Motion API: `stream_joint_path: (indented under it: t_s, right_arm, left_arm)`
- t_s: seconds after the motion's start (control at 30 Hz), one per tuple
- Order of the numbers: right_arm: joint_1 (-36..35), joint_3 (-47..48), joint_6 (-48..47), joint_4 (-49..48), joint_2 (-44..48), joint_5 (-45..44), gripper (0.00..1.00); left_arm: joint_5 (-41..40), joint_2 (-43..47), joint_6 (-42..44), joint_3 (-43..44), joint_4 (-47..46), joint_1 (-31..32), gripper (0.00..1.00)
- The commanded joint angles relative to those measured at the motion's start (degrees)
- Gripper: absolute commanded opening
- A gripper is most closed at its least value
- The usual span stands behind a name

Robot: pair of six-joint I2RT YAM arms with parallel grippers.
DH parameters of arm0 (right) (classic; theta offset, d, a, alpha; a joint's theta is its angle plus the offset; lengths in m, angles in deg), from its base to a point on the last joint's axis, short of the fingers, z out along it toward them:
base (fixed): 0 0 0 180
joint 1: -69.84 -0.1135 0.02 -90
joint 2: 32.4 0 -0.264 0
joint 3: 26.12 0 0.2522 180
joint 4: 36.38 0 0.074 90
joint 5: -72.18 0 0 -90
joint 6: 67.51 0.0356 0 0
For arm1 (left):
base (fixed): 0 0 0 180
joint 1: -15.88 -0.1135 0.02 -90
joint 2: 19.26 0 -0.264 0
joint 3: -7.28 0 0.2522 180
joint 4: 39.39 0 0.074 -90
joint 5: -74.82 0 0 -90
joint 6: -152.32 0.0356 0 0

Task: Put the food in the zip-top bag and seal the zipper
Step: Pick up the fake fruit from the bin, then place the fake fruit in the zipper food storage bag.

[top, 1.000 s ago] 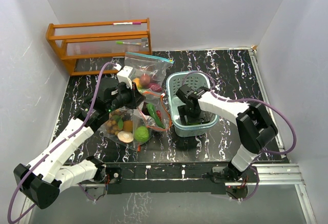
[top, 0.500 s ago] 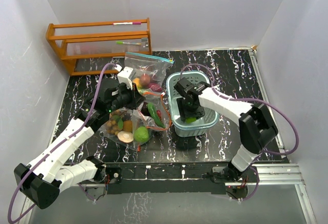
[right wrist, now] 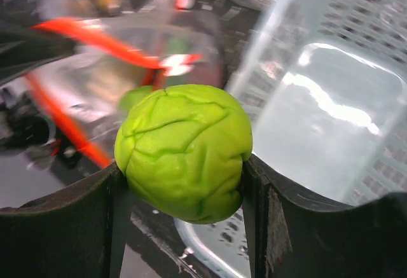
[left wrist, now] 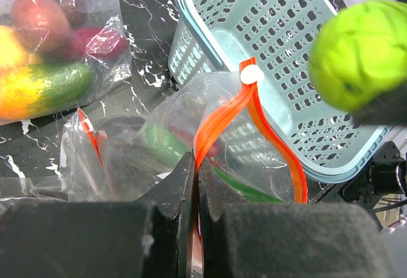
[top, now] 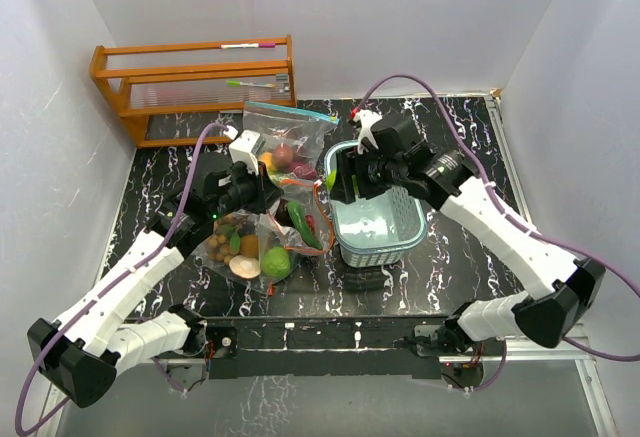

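Right gripper (top: 340, 175) is clasping a green cabbage-like toy (right wrist: 184, 150) with both fingers pressing its sides. The piece is hanging over the left rim of the teal basket (top: 412, 240), just right of the open bag (top: 300, 219). Left gripper (left wrist: 193, 176) is clenching the bag's orange zipper strip (left wrist: 224, 116), one lip only, and lifting it.

Risks, as I am judging them:
- The mouth is looking wide open, a broad orange loop, but the other lip is hanging free.
- A cabbage coming down off-centre is likely landing on the strip, folding the film and rolling onto the table (top: 450, 137) or back into the basket.
- The right fingers are sitting wide around the piece. Pushing them into the mouth is risking a snag that tugs the strip out of the left pinch.
- Green and red pieces are already lying inside the bag, so slack is probably short.

Views:
- Left wrist is showing the pinch and the loop of the mouth, with the white slider (left wrist: 252, 74) at its far end. The top view is hiding the pinch under the left gripper but showing the loop.
- Right wrist is showing the grip on the cabbage plainly, though the bag behind is blurring.
- Only the top view is giving the layout — a far bag (top: 290, 137) and a nut bag (top: 228, 247), both holding food, lying apart from the open one
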Motion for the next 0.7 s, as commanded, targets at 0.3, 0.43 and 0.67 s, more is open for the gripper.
stream_joint_path:
  t_s: [0.3,0.43,0.67]
  right_arm:
    - [-14.60,-0.78,-2.40,-11.82,-3.52,4.63,0.32]
    - [-14.66,-1.22,-1.46,-13.17,-4.97,-0.12,0.33]
    - [-14.87,-0.23,-0.60,-17.08,-8.41,-3.30,0.78]
  left_arm:
    - [0.13,-1.30,-0.32,3.17,0.71,0.34,0.00]
    - [-0.06,-0.52,-0.32,3.46,1.40,0.31,0.00]
    - [-0.05,0.13,-0.32,3.65,2.24,0.31,0.00]
